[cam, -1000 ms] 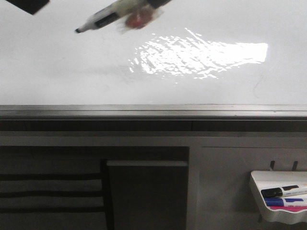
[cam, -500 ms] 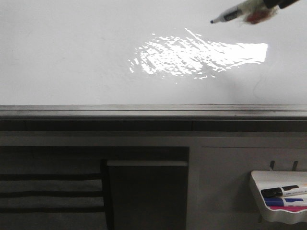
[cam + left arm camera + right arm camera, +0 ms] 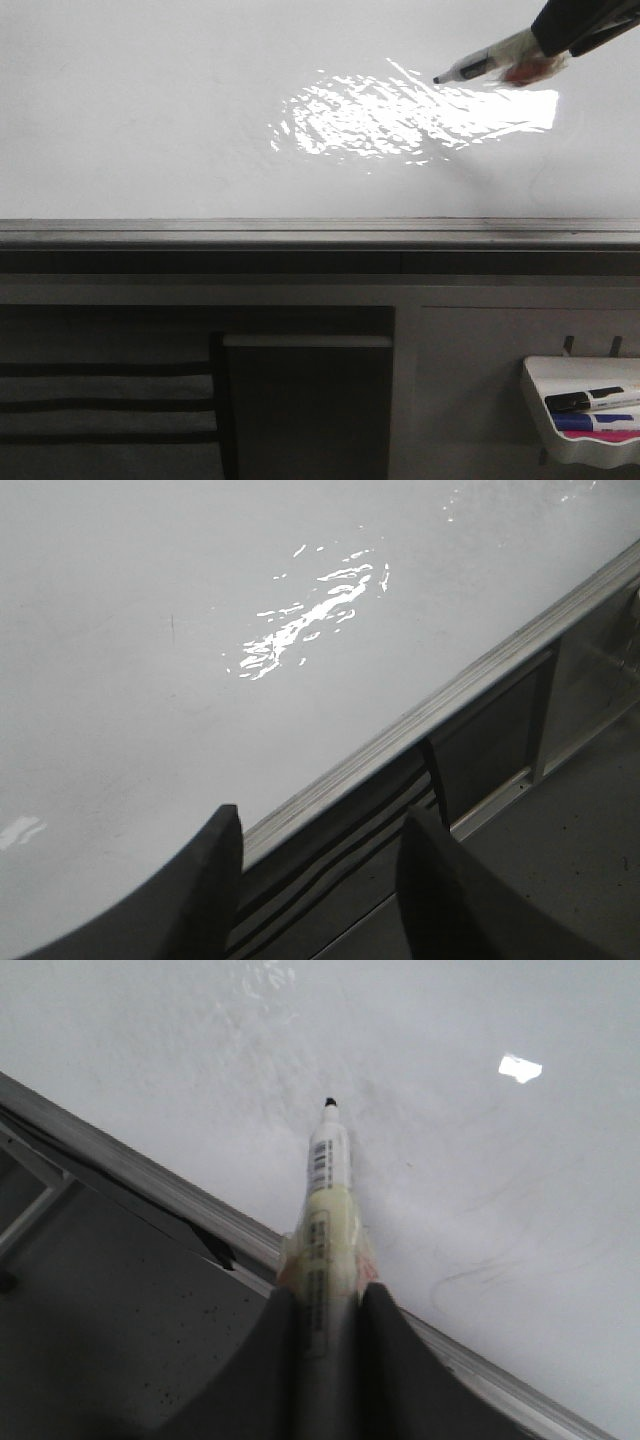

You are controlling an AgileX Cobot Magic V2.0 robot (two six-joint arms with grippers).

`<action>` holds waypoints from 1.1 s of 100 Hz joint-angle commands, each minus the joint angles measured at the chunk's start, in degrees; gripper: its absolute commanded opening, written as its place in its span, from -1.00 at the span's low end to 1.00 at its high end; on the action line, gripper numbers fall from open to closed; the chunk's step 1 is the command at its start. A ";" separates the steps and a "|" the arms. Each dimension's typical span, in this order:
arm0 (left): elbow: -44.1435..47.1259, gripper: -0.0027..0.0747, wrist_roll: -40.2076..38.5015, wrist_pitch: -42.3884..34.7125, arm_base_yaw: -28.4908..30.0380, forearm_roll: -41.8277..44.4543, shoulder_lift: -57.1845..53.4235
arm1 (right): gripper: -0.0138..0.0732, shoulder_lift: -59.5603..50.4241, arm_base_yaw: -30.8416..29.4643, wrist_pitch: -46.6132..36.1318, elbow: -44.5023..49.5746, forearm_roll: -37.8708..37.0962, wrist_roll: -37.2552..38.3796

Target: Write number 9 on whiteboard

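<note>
The whiteboard [image 3: 150, 140] fills the upper front view, glossy white with a bright glare patch and a grey frame edge [image 3: 320, 232]. No black number 9 stroke shows on it, only faint grey traces. My right gripper [image 3: 560, 32] comes in at the top right, shut on a black-tipped marker [image 3: 480, 62] that points left at the board. In the right wrist view the marker [image 3: 328, 1170] sticks out between my fingers [image 3: 325, 1305], with its tip close to the board [image 3: 480, 1110]; I cannot tell whether it touches. My left gripper [image 3: 320, 830] is open and empty over the board's frame edge.
A small white tray [image 3: 580, 400] with several markers hangs below the board at the lower right. A dark panel [image 3: 305, 410] and a striped slatted part [image 3: 100, 400] lie under the frame.
My right gripper has carried the marker from the upper left across to the upper right, then slightly down. The dark left gripper has left the front view's top left corner.
</note>
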 commanded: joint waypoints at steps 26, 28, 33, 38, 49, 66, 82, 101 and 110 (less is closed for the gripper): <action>-1.52 -0.07 -0.81 -4.03 0.21 -2.16 0.10 | -0.79 10.67 1.11 -0.34 -12.89 0.32 0.12; -1.52 -0.07 -0.81 -4.03 0.21 -2.16 0.10 | -0.79 11.33 1.48 -0.07 -13.53 0.32 0.12; -1.52 -0.07 -0.81 -4.03 0.21 -2.16 0.10 | -0.79 12.55 3.12 1.65 -14.42 0.32 -0.33; -1.52 -0.07 -0.81 -4.12 0.21 -2.16 0.10 | -0.79 13.26 4.17 3.72 -14.56 -0.33 -0.47; -1.52 -0.07 -0.81 -4.36 0.21 -2.16 0.10 | -0.79 13.41 3.53 8.95 -14.56 -2.49 0.27; -1.52 -0.07 -0.81 -5.43 0.21 -2.16 0.10 | -0.79 11.38 -0.34 5.06 -15.31 -3.47 2.69; -1.52 -0.07 -0.81 -5.33 0.21 -2.16 0.10 | -0.79 11.38 0.18 5.70 -16.27 -3.47 2.69; -1.52 -0.07 -0.81 -5.33 0.21 -2.32 0.10 | -0.79 11.38 2.41 9.38 -14.95 -2.87 2.69; -1.52 -0.07 -0.81 -5.33 0.21 -2.42 0.10 | -0.79 11.38 4.05 10.32 -12.66 -2.87 2.69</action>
